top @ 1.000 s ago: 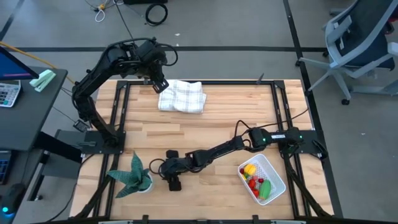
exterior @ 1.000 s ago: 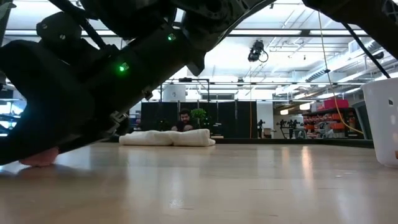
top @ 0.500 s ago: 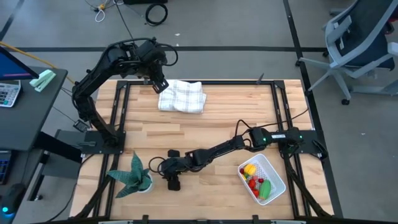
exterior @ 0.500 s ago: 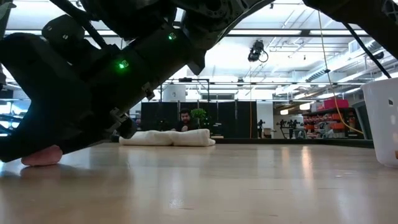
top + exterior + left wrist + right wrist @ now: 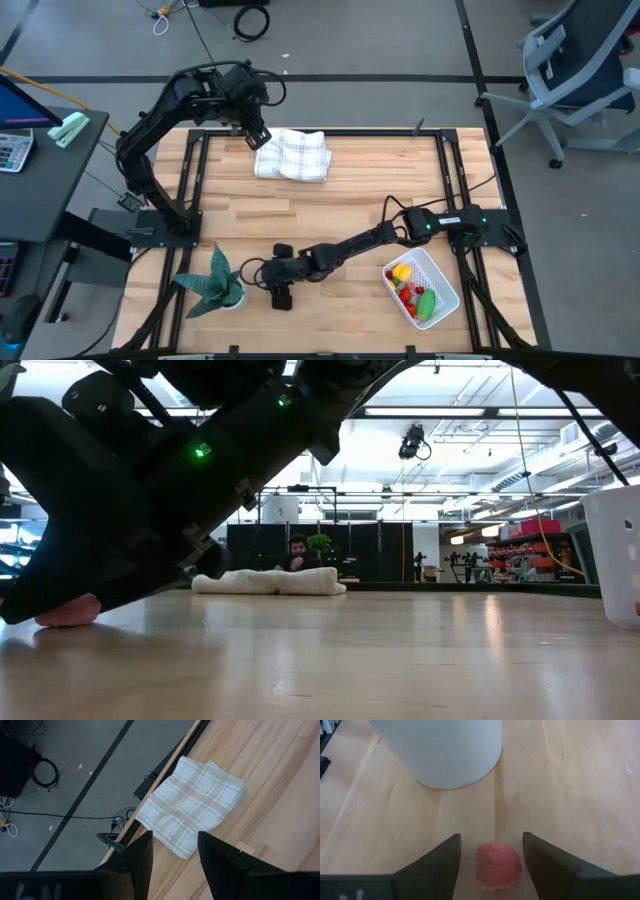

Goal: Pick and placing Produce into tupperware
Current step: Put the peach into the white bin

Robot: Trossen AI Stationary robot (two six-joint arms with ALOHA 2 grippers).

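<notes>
A pinkish produce piece (image 5: 497, 865) lies on the table close to the plant's white pot (image 5: 440, 750). My right gripper (image 5: 490, 865) is open and low over the table. Its fingers stand on either side of the piece, and no touch shows. The low view shows the piece (image 5: 68, 612) resting on the wood under the arm. In the high view my right gripper (image 5: 274, 284) hides it. The white tupperware (image 5: 437, 272) sits near the table's right near corner, holding red, yellow and green produce (image 5: 412, 290). My left gripper (image 5: 172, 855) waits open above the far left edge.
A white checked folded cloth (image 5: 292, 155) lies by the far edge. The potted spiky green plant (image 5: 215, 285) stands at the near left, just beyond my right gripper. Bare wood lies between the cloth and the right arm. The tupperware's wall (image 5: 618, 550) shows at the low view's right.
My right arm has edged slightly toward the table's near edge, staying low with its fingers apart. The pinkish piece has stayed on the table and shows a little more in the low view.
</notes>
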